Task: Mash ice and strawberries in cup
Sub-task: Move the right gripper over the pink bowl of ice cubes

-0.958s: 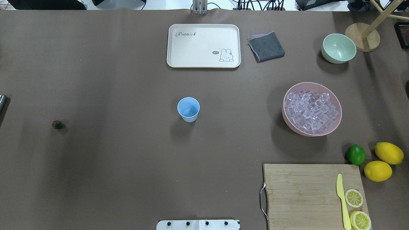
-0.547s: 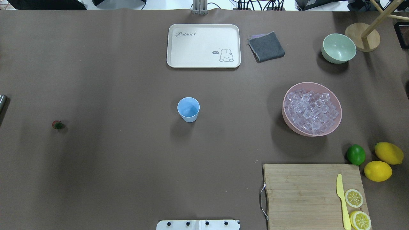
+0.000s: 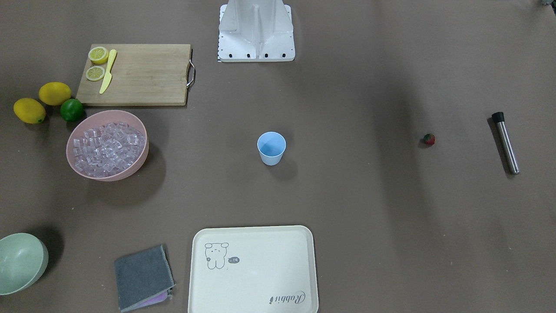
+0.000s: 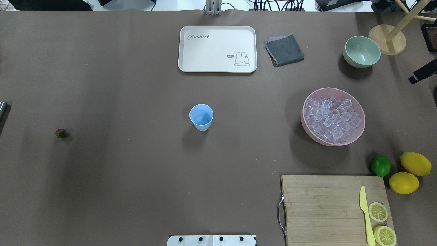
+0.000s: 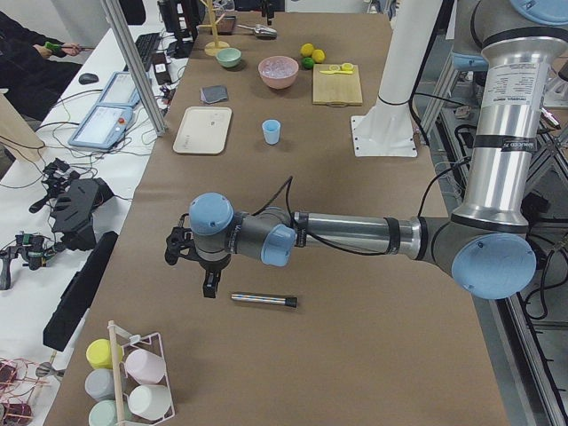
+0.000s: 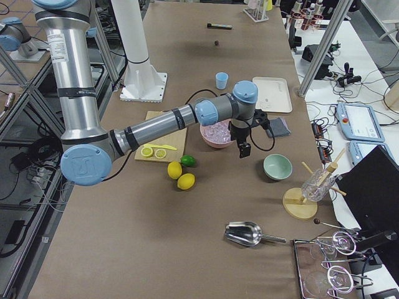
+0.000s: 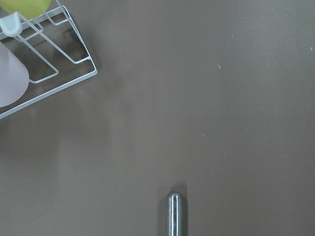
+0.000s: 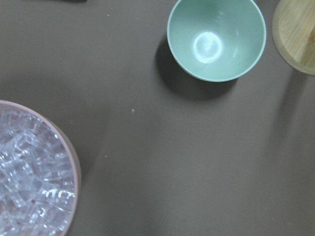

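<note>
The light-blue cup (image 4: pixel 201 117) stands upright and empty at the table's middle; it also shows in the front view (image 3: pixel 271 148). The tiny strawberry (image 4: pixel 61 133) lies far to its left. The ice (image 4: pixel 333 118) fills the pink bowl (image 4: pixel 362 112) on the right. My right gripper (image 6: pixel 240 142) hangs between the pink bowl and the green bowl; only a black part of it shows at the overhead view's right edge (image 4: pixel 423 76), and I cannot tell whether it is open. My left gripper (image 5: pixel 193 269) hovers by a steel muddler (image 5: pixel 264 300); I cannot tell its state.
A cream tray (image 4: pixel 217 49), grey cloth (image 4: pixel 284 50) and pale green bowl (image 4: pixel 362 51) sit at the far side. A cutting board (image 4: pixel 324 205) with knife and lemon slices, a lime (image 4: pixel 380 165) and two lemons lie near right. A cup rack (image 7: pixel 44 59) stands near the muddler.
A black part of my right gripper has come into the overhead view at its right edge. The cup, strawberry and ice bowl have not moved.
</note>
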